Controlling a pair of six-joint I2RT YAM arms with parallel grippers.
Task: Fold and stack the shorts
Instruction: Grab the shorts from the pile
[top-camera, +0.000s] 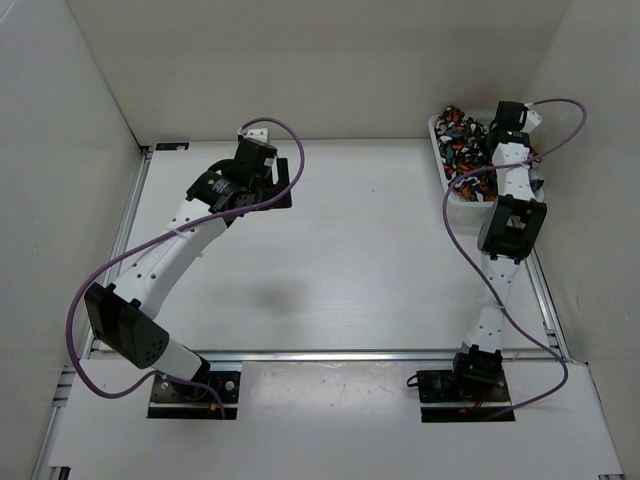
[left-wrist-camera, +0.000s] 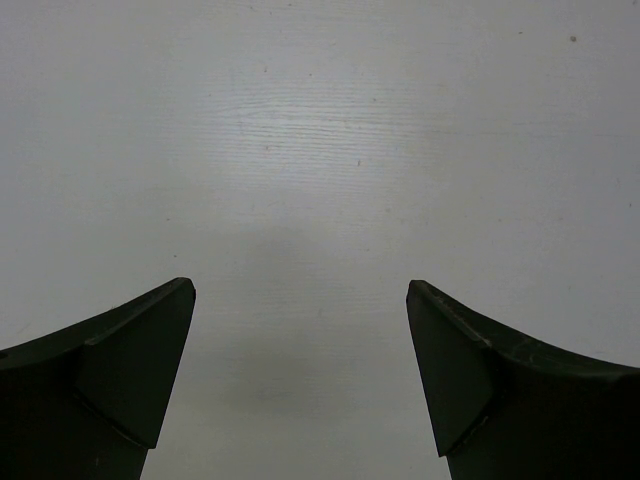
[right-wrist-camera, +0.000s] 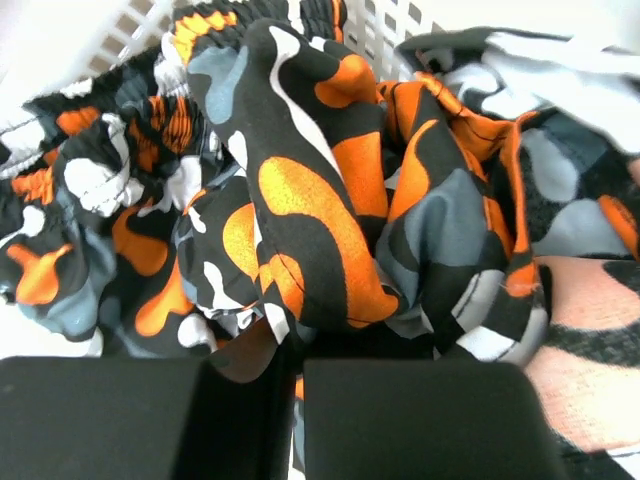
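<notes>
Shorts (top-camera: 460, 150) lie nowhere on the left, where the left gripper (left-wrist-camera: 300, 290) hovers over the table (left-wrist-camera: 320, 150) at its back-left part, jaws wide apart, probably waiting to receive cloth. They sit bunched in the white basket (top-camera: 470, 207) at the far right. There the right gripper (right-wrist-camera: 297, 372) has its fingers almost together on a fold, seemingly pinching it to lift one pair out. Crumpled so, the heap shows no clear long axis or heading.
</notes>
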